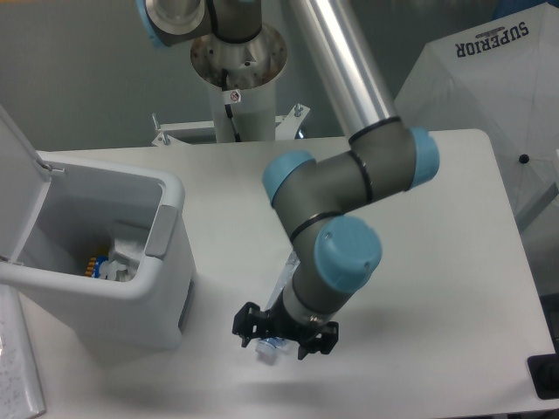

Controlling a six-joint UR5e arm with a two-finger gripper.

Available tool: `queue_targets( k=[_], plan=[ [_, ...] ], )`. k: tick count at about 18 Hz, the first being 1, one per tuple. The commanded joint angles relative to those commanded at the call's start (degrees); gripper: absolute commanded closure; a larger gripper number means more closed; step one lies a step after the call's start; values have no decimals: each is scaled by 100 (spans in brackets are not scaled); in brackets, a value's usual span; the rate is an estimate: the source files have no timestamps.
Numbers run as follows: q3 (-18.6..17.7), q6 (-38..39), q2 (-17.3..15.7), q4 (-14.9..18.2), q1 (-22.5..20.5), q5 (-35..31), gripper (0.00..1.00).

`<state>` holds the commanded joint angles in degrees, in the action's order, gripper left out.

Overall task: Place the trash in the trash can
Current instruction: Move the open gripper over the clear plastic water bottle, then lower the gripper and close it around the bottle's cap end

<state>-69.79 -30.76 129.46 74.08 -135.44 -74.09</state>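
A robot arm bends low over a white surface (419,262). Its black gripper (284,337) is open above a crushed clear bottle (269,347) lying there, not yet around it. To the left stands the open grey trash can (166,262).

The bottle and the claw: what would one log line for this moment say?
gripper: open above crushed bottle on table, not gripping | trash can: lid open, items inside | bottle not binned

Even, soft overhead light; bench (437,262) bright w/ faint shadows under arm (341,253). Slightly soft focus overall, no strong glare.
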Motion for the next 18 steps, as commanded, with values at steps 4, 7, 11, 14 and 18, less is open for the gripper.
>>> queue_targets(
  k=[4, 7, 11, 14, 18],
  plan=[
    [149, 0, 202, 177, 141, -394, 0],
    [185, 9, 290, 177, 220, -571, 2],
    [202, 26, 378, 159, 308, -790, 11],
    [202, 44, 448, 150, 378, -1054, 11],
    [202, 70, 519, 124, 431, -1203, 11]
  ],
)
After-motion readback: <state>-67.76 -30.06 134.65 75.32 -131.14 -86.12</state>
